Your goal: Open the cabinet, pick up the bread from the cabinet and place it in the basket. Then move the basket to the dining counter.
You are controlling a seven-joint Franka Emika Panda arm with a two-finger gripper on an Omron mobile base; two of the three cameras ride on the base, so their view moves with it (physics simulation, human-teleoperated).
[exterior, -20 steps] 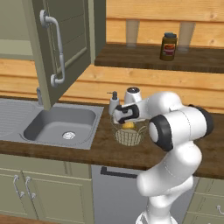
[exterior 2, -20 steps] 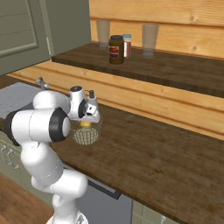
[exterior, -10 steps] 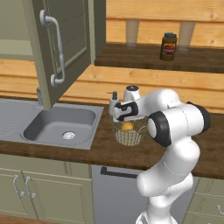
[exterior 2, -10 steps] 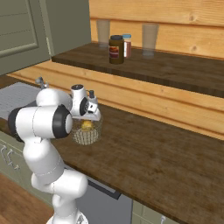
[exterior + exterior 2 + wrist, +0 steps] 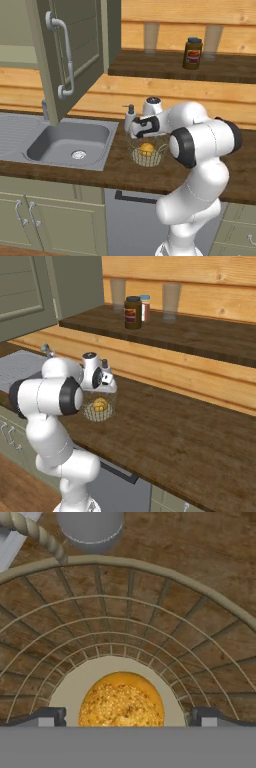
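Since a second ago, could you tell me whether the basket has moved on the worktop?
No. The basket stands in the same spot beside the sink, next to the soap dispenser, with the bread in it and the gripper open above.

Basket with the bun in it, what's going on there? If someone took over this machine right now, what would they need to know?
Gripper: open, poised right above the bread, fingertips either side of it, not gripping.
Bread: lying on the bottom of the basket.
Basket: on the dark wood worktop by the sink, next to a soap dispenser.
Cabinet: door stands open.
Done: cabinet opened, bread placed in the basket.
Left: lift the hand clear, grasp the basket and carry it to the dining counter.
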